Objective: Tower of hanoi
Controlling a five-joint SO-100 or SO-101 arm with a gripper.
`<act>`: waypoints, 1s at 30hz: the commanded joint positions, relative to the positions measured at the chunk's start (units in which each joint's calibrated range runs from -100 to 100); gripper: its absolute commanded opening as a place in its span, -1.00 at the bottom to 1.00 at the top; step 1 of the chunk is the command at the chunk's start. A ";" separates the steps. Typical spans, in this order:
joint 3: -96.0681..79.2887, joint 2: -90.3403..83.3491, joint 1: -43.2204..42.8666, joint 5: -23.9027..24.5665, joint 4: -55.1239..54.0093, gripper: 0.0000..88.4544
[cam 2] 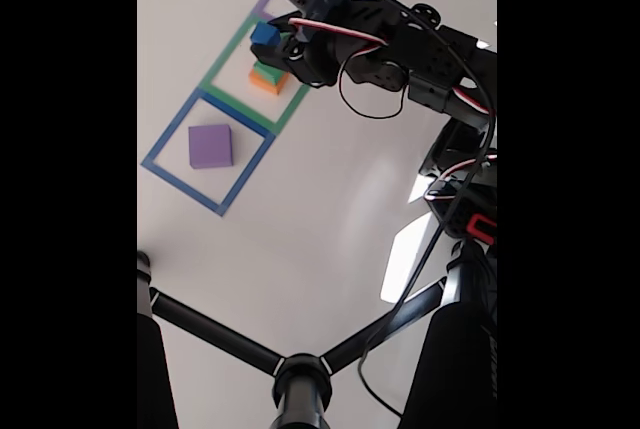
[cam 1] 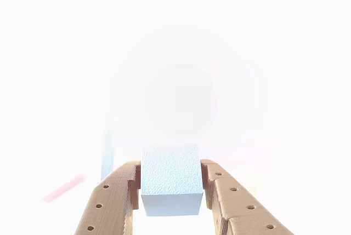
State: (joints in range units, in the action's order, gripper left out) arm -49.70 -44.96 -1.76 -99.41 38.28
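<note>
Tan fingers [cam 1: 112, 202] clamp the blue block [cam 1: 171, 180] by opposite flat sides; it looks light, rigid, faintly textured.

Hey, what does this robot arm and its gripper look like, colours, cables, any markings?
In the fixed view the arm is black and blocky, with thin red, white and black cables looping loosely along it and a small red patch near its base. In the other view the gripper has tan, layered plastic fingers dotted with small round holes.

Other view blown-out white, fixed view evenly bright
</note>
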 commanded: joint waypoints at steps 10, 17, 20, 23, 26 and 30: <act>44.15 1.64 -9.07 -0.59 46.33 -0.89; 45.60 2.44 -13.77 -0.59 45.85 -0.89; 45.60 2.53 -15.40 -0.59 45.69 -0.89; 45.60 2.53 -17.32 -0.59 45.60 -0.89; 45.51 2.53 -19.05 -0.59 45.36 -0.89; 44.88 2.77 -21.06 -0.59 43.90 -0.89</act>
State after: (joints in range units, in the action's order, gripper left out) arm -6.88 -42.42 -21.08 -99.41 84.43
